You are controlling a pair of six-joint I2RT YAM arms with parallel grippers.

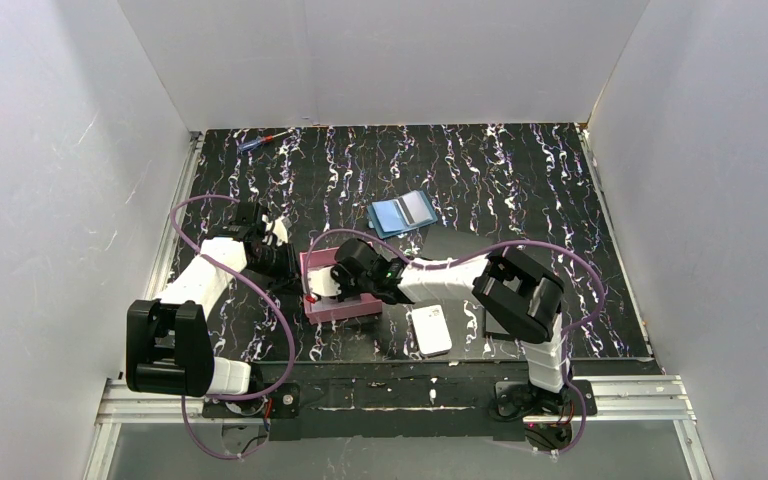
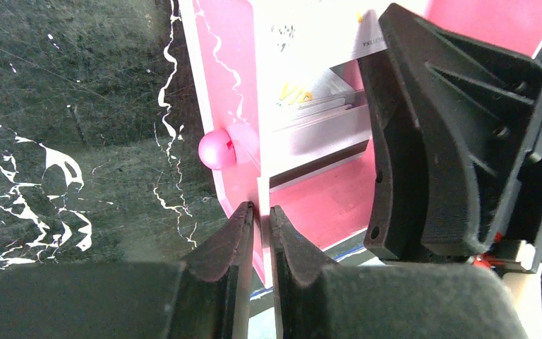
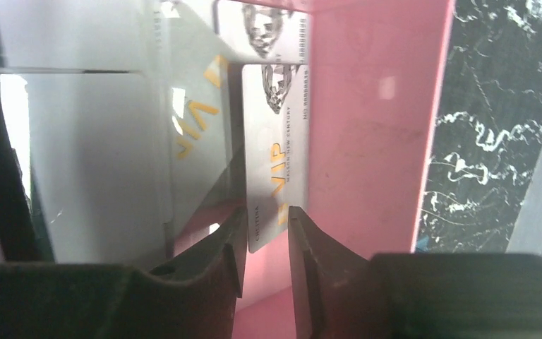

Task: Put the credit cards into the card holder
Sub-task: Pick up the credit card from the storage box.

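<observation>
Pale silver rectangular credit cards, gold VIP lettering, lie in pink square tray. My right fingers straddle one narrowly, grip unconfirmed; left fingers pinch tray wall.

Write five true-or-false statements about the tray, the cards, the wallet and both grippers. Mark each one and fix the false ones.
1. The left gripper is pinched on the wall of the pink tray. True.
2. The wallet lies inside the tray. False: it lies on the table, beyond the tray.
3. The right gripper has a finger on either side of a card marked VIP. True.
4. The white block sits in the tray. False: it is on the table, to the right of the tray.
5. The wallet is folded shut. False: it lies open.
</observation>
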